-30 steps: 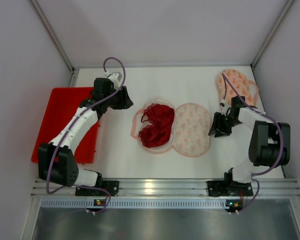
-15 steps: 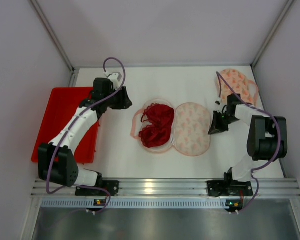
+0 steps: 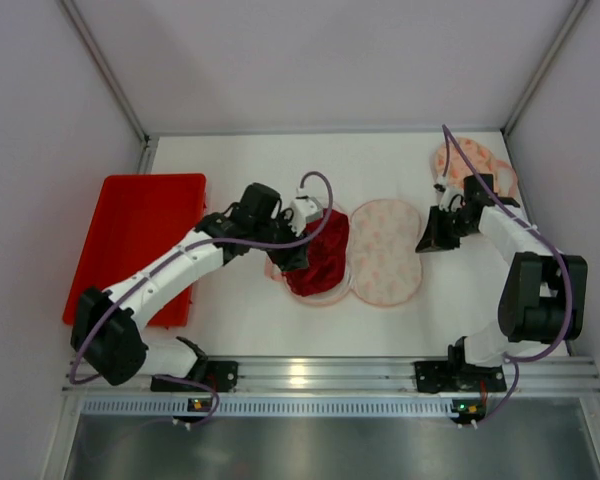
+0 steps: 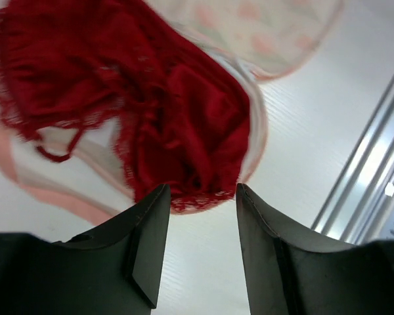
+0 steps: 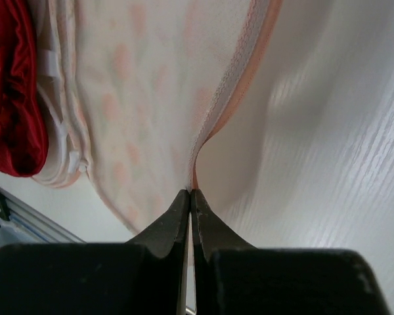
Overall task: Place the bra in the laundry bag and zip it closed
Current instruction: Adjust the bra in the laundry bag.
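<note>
Rim fabric on the open flap of the laundry bag (image 3: pixel 385 255) sat pinched in the closed right end effector (image 5: pixel 190 194), the flap stretching leftward toward the red bra (image 3: pixel 320 255) in the bag's other half, beneath the half-open, empty left end effector (image 4: pixel 200 193).

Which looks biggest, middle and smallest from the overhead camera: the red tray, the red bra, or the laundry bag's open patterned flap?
1. red tray
2. laundry bag flap
3. red bra, though the left arm hides part of it, so its place below the flap is less sure.
</note>
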`<state>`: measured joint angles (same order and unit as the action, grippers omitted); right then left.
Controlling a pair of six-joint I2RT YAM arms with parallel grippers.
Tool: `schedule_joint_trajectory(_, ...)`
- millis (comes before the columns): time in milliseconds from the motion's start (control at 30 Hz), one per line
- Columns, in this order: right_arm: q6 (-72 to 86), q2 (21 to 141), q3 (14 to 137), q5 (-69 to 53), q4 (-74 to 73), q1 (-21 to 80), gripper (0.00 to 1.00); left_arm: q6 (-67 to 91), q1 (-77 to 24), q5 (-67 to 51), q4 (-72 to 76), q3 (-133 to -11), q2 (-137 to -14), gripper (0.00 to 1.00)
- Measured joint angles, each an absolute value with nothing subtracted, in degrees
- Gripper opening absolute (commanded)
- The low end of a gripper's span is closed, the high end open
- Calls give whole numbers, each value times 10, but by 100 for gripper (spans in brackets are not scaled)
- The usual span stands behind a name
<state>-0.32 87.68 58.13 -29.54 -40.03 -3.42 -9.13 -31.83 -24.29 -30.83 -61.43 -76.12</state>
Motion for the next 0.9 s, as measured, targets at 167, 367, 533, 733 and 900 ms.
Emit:
schedule_joint_trajectory(167,8,877,561,-308,-405,-34,0,-140,-417,-217,-351,-642,-807,46)
schedule_joint_trajectory(367,14,877,559,-310,-411,-34,0,-181,-553,-111,-368,-672,-868,42)
schedule_joint_trajectory(533,17,875,559,-311,-412,-34,0,-197,-629,-18,-378,-694,-923,41)
schedule_joint_trajectory(733,17,874,558,-311,-412,-34,0,-195,-646,80,-388,-701,-970,41)
schedule_joint_trajectory(900,17,874,558,-310,-412,-34,0,-192,-646,129,-390,-708,-991,41)
